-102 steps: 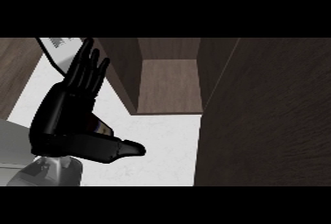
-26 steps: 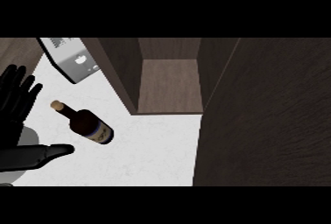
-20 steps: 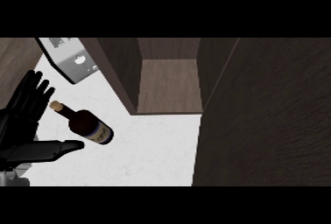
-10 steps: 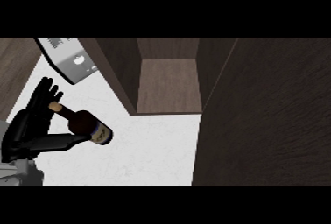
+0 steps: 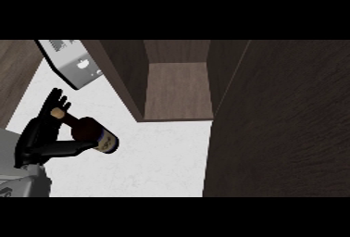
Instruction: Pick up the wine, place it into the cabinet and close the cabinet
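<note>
The left hand point(image 5: 42, 132) sits at the left side of the head view, coming in from the lower left on its grey forearm. Its fingers point(image 5: 56, 98) reach up and away toward the far side, fairly straight, behind the neck of the wine point(image 5: 87, 130). The thumb point(image 5: 67, 148) runs across below the bottle's body and touches it, so the bottle lies between thumb and fingers. Whether the fingers actually curl round it cannot be told, since the bottle covers the palm.

The wine is a dark bottle with a tan cork end pointing up and its base pointing down. It is upright, with a pale label band near the base. It shows over the white counter point(image 5: 157, 157), left of the cabinet; whether it is lifted off the surface cannot be told from this steep angle.

The cabinet point(image 5: 176, 88) stands at the far middle, open, its brown inside floor and back wall showing. Its dark door point(image 5: 287, 125) fills the right side of the view, swung toward the near side. A grey slanted appliance point(image 5: 74, 65) with small white marks lies at the far left, beyond the fingertips and apart from them.

The right hand does not show
</note>
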